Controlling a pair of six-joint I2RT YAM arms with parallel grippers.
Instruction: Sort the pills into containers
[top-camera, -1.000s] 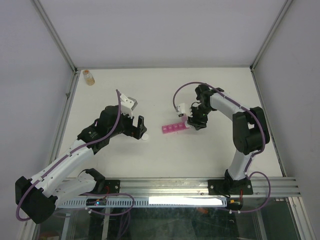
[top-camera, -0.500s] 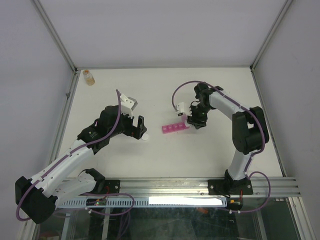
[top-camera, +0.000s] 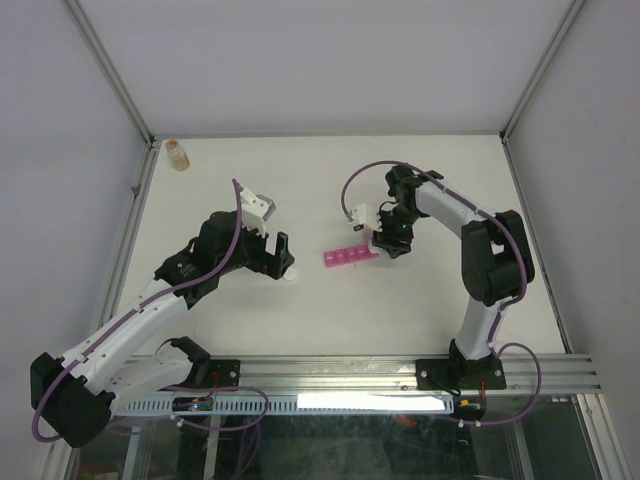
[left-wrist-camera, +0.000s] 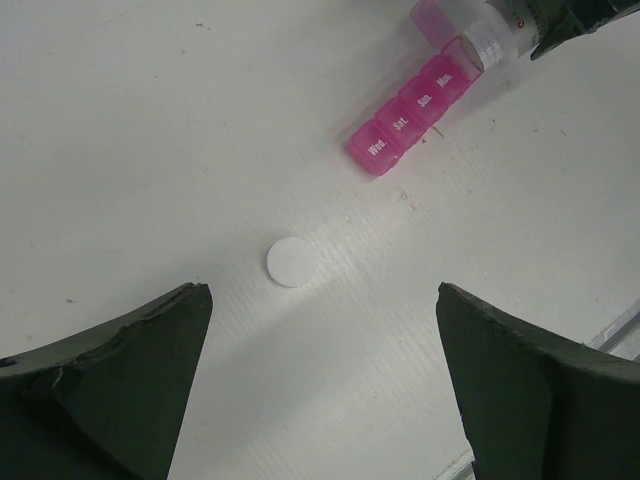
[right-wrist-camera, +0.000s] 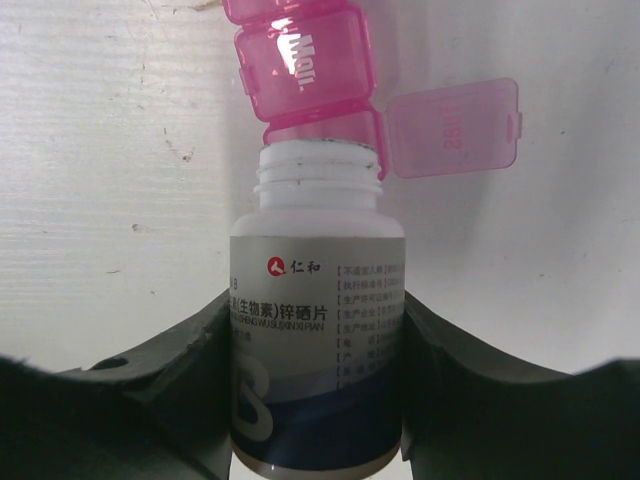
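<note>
Containers (left-wrist-camera: 410, 125) read Wed., Sat., Sun., Mon.; right hand (right-wrist-camera: 318, 318) grips 仁和 bottle (right-wrist-camera: 316, 250), left hand (left-wrist-camera: 322, 296) wide.

Reference: translucent pink five-compartment pill organiser strip (top-camera: 347, 258).

- **Right end:** blocked. The right gripper (top-camera: 388, 238) clamps an uncapped white plastic bottle with a printed label (right-wrist-camera: 318, 330), mouth at the end compartment. That compartment's flipped-up pink lid (right-wrist-camera: 455, 128) juts sideways.
- **Left of it:** a small round white cap (left-wrist-camera: 291, 261) lies on the white table (top-camera: 400, 310). The left gripper (left-wrist-camera: 322, 300) hangs near it, jaws spread wide.
- **Near and far sides:** bare table, passable.
- **Far-left corner:** small amber bottle (top-camera: 176, 154), well apart.
</note>
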